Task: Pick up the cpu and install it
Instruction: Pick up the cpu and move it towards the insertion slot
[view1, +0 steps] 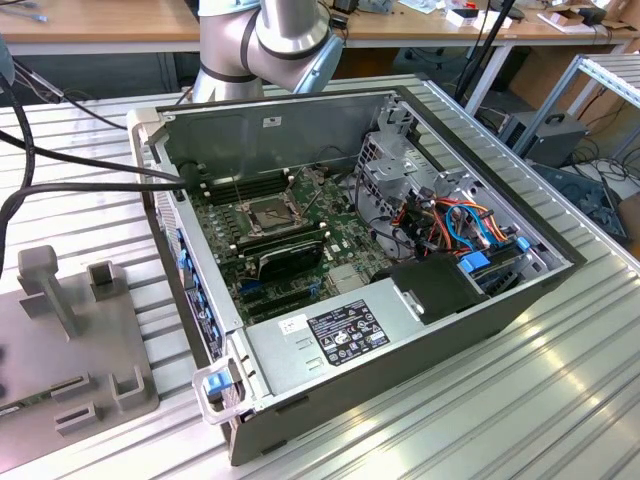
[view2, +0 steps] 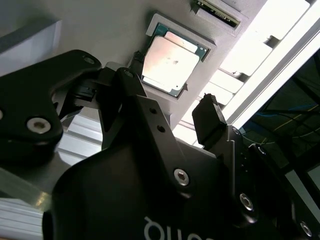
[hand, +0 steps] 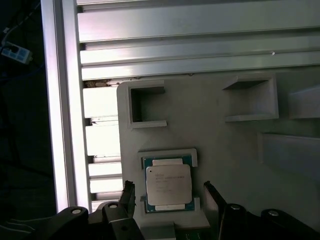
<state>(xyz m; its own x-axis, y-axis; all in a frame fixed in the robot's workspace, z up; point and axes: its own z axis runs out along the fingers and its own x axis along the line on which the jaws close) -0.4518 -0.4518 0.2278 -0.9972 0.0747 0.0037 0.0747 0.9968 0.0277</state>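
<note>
**A:** Twelve o'clock in the exterior view: the silver-grey jointed robot arm (view1: 285, 35) runs straight off the frame.

**B:** And at eight o'clock the flat grey fixture plate (view1: 100, 338) is sliced by the edge too.

**A:** First wrist view now. The black gripper (hand: 168, 184) is cut off by the frame, only finger ends and bolts showing.

**B:** Print on the small square silver-topped cpu (hand: 168, 182)? Too small to tell.

**A:** Second wrist view: the gripper's bulk covers much of the plate, and a dark thin part (view2: 215, 11) in the next pocket is clipped. Can't tell what it is.
</note>
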